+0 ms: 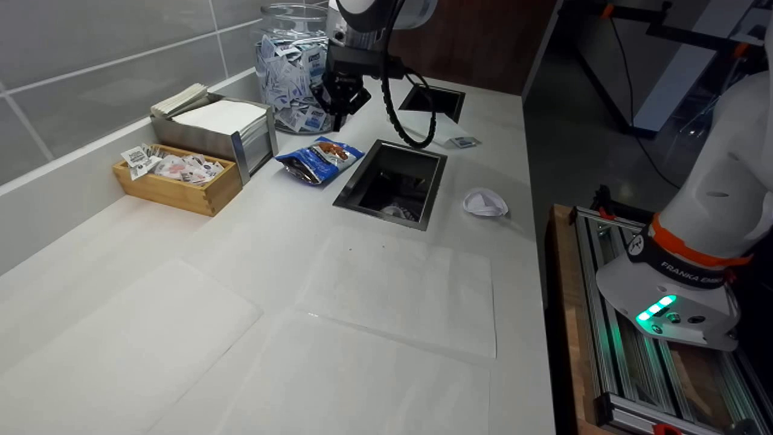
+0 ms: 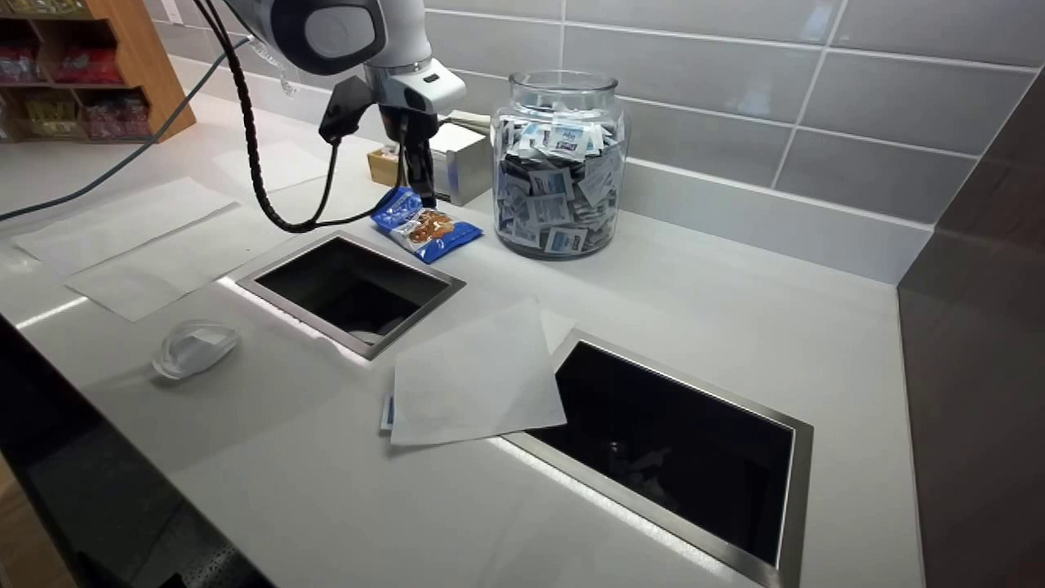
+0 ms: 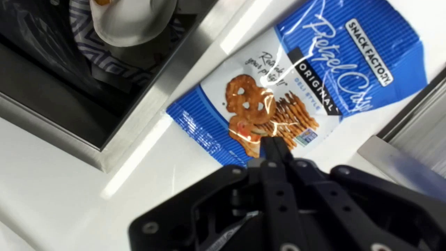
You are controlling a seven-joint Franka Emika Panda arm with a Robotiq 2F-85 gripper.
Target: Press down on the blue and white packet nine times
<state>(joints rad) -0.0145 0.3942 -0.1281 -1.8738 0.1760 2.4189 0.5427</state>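
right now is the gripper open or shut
Shut: in the wrist view, the gripper has its two fingertips together, no gap showing.

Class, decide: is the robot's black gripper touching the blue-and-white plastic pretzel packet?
Apart: in an exterior view, white counter shows between the gripper and packet.

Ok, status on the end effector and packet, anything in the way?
End effector shut. Blue and white packet face up, contact unclear. Countertop opening and napkin holder alongside, apparently not blocking.
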